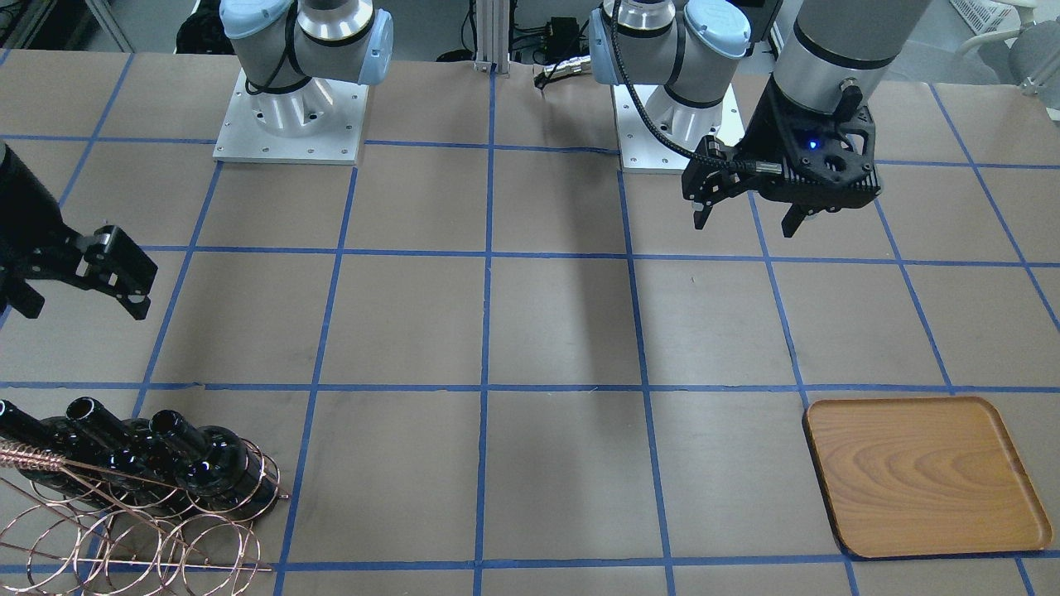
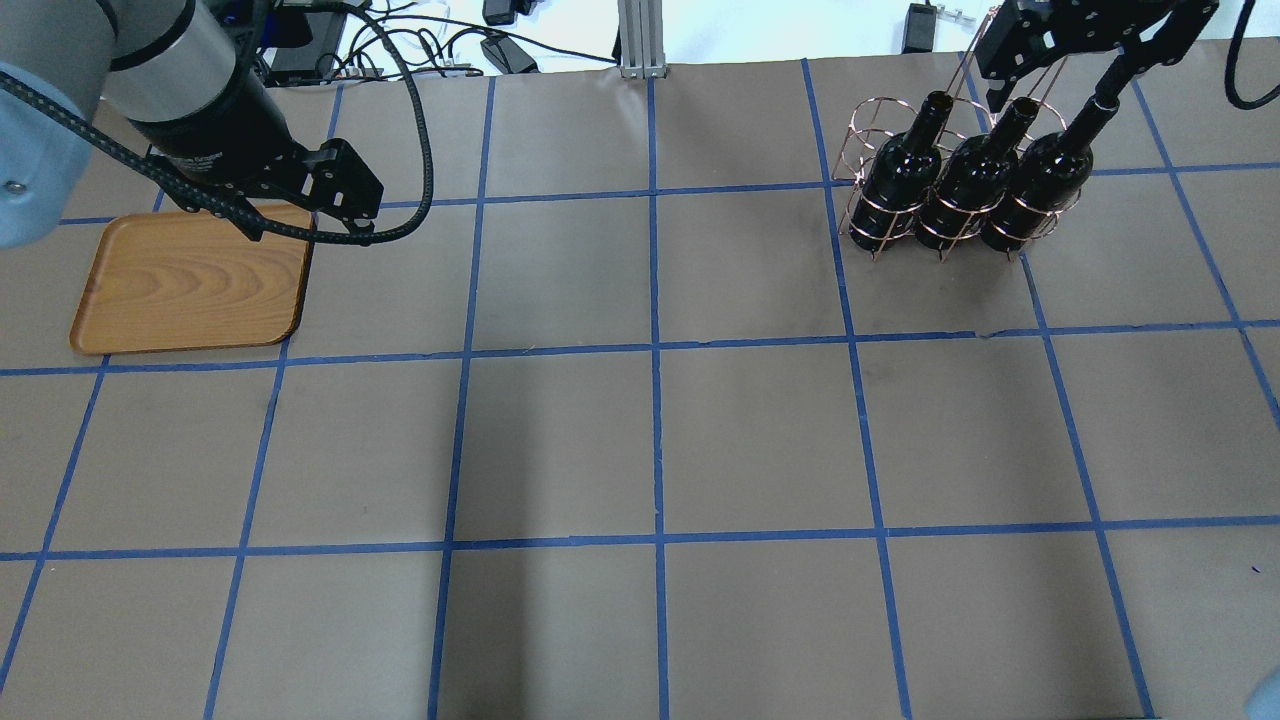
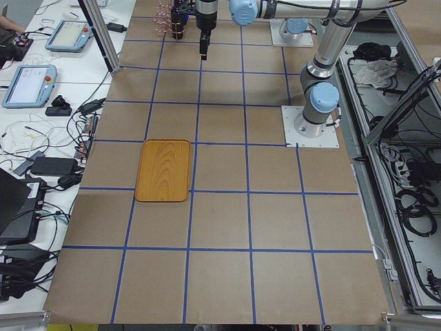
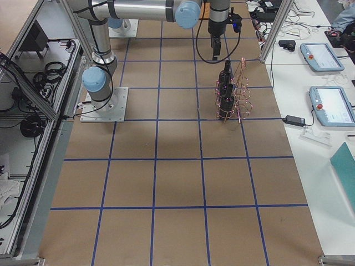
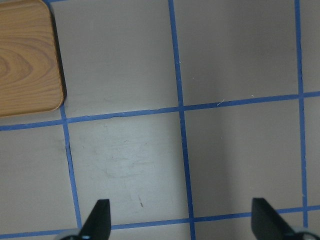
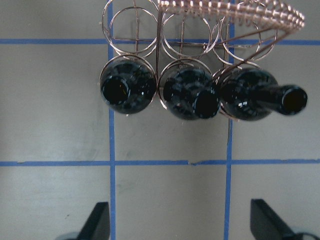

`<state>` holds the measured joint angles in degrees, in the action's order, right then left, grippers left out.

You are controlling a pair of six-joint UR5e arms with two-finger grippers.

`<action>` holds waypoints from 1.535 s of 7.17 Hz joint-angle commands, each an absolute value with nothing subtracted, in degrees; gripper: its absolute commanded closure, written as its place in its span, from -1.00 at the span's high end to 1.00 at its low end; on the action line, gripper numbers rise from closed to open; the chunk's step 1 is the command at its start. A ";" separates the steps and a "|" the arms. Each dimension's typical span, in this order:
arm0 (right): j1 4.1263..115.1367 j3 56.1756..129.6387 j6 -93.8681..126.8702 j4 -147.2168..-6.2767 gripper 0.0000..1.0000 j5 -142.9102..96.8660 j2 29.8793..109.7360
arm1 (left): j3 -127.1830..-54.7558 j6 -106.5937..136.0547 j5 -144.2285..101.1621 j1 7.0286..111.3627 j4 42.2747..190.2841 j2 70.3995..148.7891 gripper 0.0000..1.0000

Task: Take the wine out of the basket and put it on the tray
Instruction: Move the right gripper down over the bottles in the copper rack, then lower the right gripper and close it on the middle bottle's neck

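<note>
Right tool spread, clear of basket edge

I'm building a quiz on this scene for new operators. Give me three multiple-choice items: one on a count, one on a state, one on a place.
1. How many wine bottles sit in the basket? A two; B three; C four.
2. The right gripper is: A shut on a bottle; B shut, empty; C open, empty.
3. The tray lies: A close by the left gripper; B beside the basket; C under the right gripper.
Answers: 1 B, three dark bottles fill neighbouring rings. 2 C, its fingers stand wide apart, short of the bottles. 3 A, the tray shows in a corner of the left wrist view.
</note>
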<state>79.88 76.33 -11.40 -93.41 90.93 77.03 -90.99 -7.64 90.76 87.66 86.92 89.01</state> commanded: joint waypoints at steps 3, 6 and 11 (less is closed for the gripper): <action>79.45 76.29 -13.97 -99.05 0.86 91.23 69.18 | -91.41 -7.65 90.62 87.63 86.57 89.03 1.00; 79.45 76.29 -15.03 -99.75 0.41 91.41 68.56 | -91.41 -7.56 90.44 87.63 86.48 89.21 1.00; 77.44 76.29 -15.38 -100.37 -0.07 90.71 67.85 | -91.41 -7.65 90.53 87.63 86.40 89.21 1.00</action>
